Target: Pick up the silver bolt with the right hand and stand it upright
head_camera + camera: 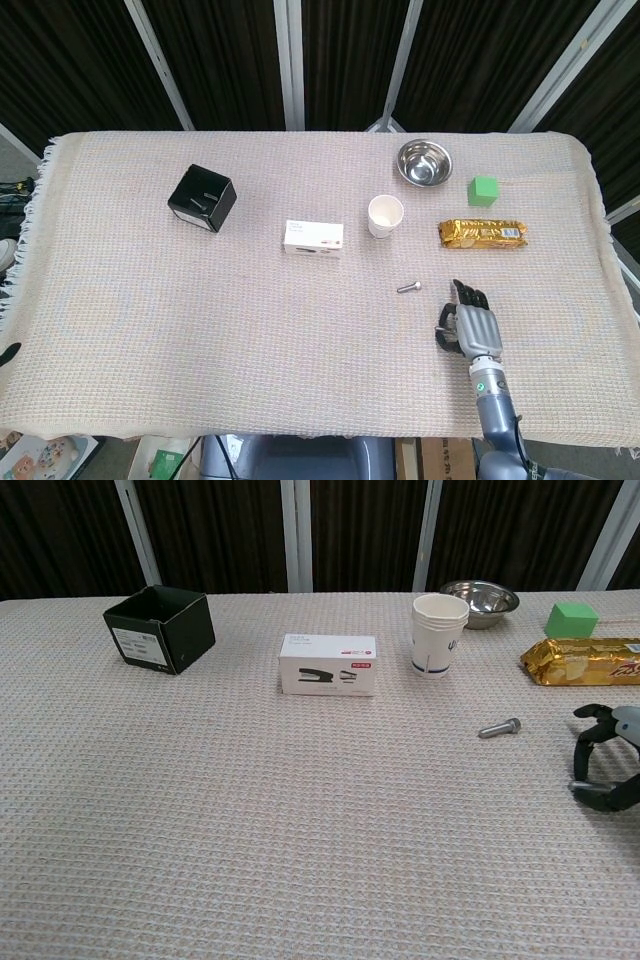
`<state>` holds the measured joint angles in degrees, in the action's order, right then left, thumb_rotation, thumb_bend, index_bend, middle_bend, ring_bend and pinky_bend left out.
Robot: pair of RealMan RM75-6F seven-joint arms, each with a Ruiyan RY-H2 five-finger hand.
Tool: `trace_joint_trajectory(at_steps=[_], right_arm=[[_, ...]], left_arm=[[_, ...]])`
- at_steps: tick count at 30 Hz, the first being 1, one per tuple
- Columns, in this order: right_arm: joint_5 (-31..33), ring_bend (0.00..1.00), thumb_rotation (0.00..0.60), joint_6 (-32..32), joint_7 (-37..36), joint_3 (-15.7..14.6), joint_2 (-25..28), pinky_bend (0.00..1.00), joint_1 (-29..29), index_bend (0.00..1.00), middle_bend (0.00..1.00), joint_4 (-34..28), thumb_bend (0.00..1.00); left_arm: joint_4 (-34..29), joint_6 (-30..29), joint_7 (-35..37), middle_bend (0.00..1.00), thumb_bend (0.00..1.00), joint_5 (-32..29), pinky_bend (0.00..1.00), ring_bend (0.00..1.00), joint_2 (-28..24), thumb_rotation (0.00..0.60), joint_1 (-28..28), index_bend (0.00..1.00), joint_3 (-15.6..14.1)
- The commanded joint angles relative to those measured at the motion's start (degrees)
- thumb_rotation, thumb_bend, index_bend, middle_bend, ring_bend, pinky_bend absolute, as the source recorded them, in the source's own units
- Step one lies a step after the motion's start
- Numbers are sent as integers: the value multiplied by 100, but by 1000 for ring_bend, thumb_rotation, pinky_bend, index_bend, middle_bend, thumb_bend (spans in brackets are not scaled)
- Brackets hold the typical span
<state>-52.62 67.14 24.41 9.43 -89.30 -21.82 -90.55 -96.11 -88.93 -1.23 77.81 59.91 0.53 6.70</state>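
The silver bolt point(408, 288) lies flat on its side on the woven cloth, right of centre; the chest view shows the bolt point(499, 727) with its head toward the right. My right hand point(470, 321) hovers low just right of and nearer than the bolt, apart from it, holding another silver bolt. In the chest view the right hand point(604, 757) enters at the right edge with its fingers apart and curved downward. The left hand is outside both views but for a fingertip at the left edge of the head view.
A white paper cup point(385, 216), a steel bowl point(424, 162), a green cube point(484, 190) and a gold snack pack point(482, 234) sit beyond the bolt. A white stapler box point(313, 237) and a black box point(201, 198) lie to the left.
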Motion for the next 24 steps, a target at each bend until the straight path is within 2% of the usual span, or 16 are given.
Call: trace_joint_trajectory(at_steps=[1,24], right_arm=[[6,0,600,-2,7,0,5,0,-6,596,0,-8,342],[-75,13,600,108,-76,43,179,0,-11,604,0,-304,342]], left_arm=[[-1,-3,-3,87,43,2,9,9,2,600,0,159,0],[-13,4,-15,93,43,-14,9,10,-2,600,1,162,0]])
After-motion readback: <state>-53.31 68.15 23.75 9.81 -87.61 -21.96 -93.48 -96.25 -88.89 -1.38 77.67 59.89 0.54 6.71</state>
